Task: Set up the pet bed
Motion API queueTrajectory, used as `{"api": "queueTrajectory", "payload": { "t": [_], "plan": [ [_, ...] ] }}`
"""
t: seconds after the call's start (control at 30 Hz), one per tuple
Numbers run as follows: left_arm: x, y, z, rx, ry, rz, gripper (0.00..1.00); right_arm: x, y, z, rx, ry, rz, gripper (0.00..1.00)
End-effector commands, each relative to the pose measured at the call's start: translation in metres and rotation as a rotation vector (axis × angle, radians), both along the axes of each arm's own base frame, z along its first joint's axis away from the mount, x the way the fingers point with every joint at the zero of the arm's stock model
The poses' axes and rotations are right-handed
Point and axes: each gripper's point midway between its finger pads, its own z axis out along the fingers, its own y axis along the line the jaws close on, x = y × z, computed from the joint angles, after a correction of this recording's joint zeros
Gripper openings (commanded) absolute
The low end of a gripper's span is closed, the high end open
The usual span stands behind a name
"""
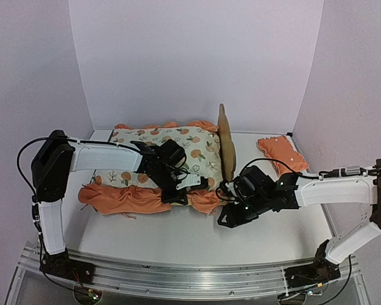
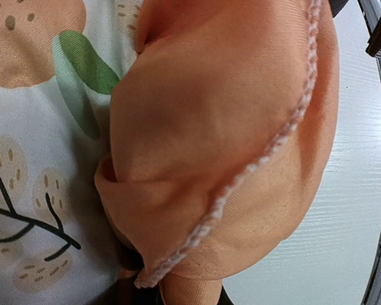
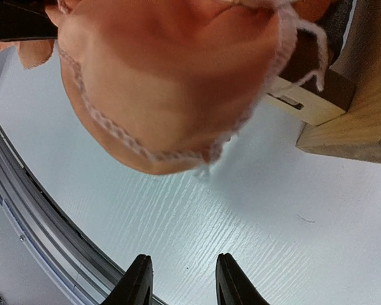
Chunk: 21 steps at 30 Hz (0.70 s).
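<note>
Pad-fitting step: the left pincer (image 1: 178,187), its closure hidden by the mattress pad (image 2: 222,127), and the empty, parted right pincer (image 3: 184,283) should next tuck fabric inside the bed (image 1: 227,143).

Top external high, looking down; wrist views close, both sharing orange ruffle (image 2: 228,140), table (image 3: 241,210).

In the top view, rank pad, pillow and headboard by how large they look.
1. Pad, clearly largest.
2-3. Pillow and headboard: too alike to rank, since the headboard shows edge-on.
</note>
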Motion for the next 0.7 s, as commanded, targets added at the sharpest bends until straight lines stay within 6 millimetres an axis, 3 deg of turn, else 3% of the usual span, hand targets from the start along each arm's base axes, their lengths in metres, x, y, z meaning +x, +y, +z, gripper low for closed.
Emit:
{"api": "queueTrajectory", "payload": {
  "t": [0.0,0.13,0.3,0.43,0.57,0.67],
  "plan": [
    [0.007,-0.02,0.062,-0.052,0.026,0.04,0.0,0.006,0.012,0.027,0.091,-0.092,0.03,0.36],
    [0.005,-0.023,0.092,-0.072,0.056,0.062,0.0,0.01,0.01,0.035,0.138,-0.172,0.026,0.38],
    [0.003,-0.029,0.136,-0.14,0.066,0.077,0.0,0.031,0.007,0.045,0.253,-0.383,-0.077,0.42],
    [0.003,-0.032,0.152,-0.175,0.066,0.083,0.0,0.049,0.007,0.05,0.297,-0.537,-0.143,0.53],
    [0.005,-0.039,0.165,-0.211,0.066,0.085,0.0,0.064,0.021,0.05,0.318,-0.632,-0.157,0.58],
    [0.005,-0.041,0.17,-0.22,0.059,0.077,0.0,0.076,0.019,0.046,0.308,-0.711,-0.215,0.61]
  ]
}}
